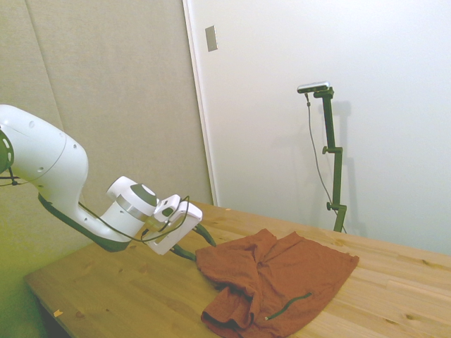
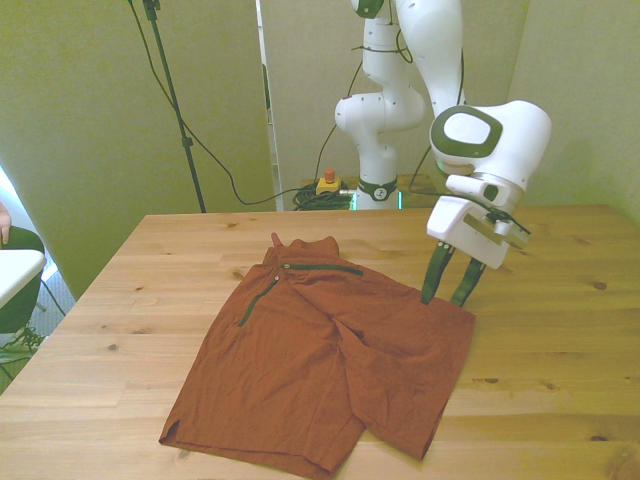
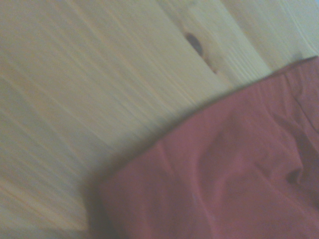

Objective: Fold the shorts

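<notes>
Step in hand: approach for the first fold. Shorts (image 2: 320, 365) lie rumpled on the worktop (image 2: 560, 340), nothing folded yet. End effector (image 2: 447, 297) tilted down at the hem corner on the front view's right, fingers spread, holding nothing. Next: close on that corner, then lift and carry across.

Bare table (image 2: 560, 330) surrounds the shorts (image 2: 320, 360).
</notes>
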You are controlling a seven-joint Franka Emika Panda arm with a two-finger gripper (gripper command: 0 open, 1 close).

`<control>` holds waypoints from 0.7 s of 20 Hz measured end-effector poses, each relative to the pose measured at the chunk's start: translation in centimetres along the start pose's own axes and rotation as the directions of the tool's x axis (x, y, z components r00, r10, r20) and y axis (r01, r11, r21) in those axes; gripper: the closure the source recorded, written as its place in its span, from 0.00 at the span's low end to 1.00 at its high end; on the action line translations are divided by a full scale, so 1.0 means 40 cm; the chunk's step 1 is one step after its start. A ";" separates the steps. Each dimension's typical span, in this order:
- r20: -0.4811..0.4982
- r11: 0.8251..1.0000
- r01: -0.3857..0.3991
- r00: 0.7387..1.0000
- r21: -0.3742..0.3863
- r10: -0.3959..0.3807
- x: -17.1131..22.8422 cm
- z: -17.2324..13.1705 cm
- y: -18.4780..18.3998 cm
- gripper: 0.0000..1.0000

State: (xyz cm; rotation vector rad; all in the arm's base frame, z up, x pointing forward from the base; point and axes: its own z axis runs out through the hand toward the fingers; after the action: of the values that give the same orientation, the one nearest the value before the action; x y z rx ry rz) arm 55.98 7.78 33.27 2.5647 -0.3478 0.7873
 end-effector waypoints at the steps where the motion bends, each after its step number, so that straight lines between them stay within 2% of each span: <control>1: 0.002 1.000 -0.008 1.000 -0.002 0.008 0.005 0.014 0.015 1.00; 14: -0.012 0.999 -0.045 0.999 0.001 0.045 0.076 0.082 0.007 1.00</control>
State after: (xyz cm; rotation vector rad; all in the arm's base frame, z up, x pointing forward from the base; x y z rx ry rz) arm 59.88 5.67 32.68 2.5593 -0.4024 0.8188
